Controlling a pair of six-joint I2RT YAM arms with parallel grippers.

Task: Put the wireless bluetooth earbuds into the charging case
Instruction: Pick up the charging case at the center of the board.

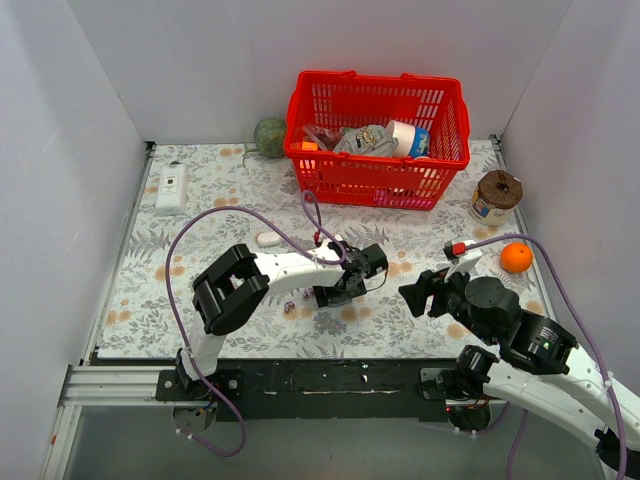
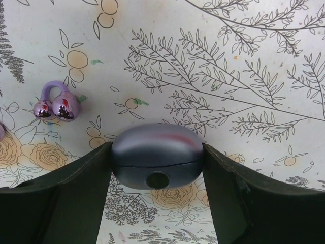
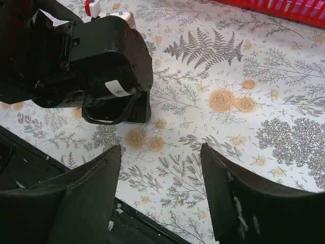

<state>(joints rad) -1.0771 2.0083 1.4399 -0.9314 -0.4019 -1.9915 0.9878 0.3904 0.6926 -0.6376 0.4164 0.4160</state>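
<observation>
The charging case point(image 2: 157, 155), a closed lavender oval with a dark round spot on its front, lies on the flowered cloth. My left gripper point(image 2: 156, 147) is closing on it, one finger against each end. One of the wireless bluetooth earbuds point(image 2: 55, 105), glossy purple with a small loop, lies to the case's upper left, and the edge of another purple piece point(image 2: 1, 132) shows at the frame's left border. From above, the earbuds point(image 1: 290, 307) are tiny specks left of the left gripper point(image 1: 330, 297). My right gripper point(image 3: 160, 152) point(image 1: 405, 293) hangs open over bare cloth, holding nothing.
A red basket point(image 1: 375, 150) of items stands at the back. A white oval object point(image 1: 268, 239) lies behind the left arm. An orange point(image 1: 516, 257) and a brown-lidded jar point(image 1: 496, 196) sit at the right, a green ball point(image 1: 270, 136) and a white switch box point(image 1: 172, 188) at the back left.
</observation>
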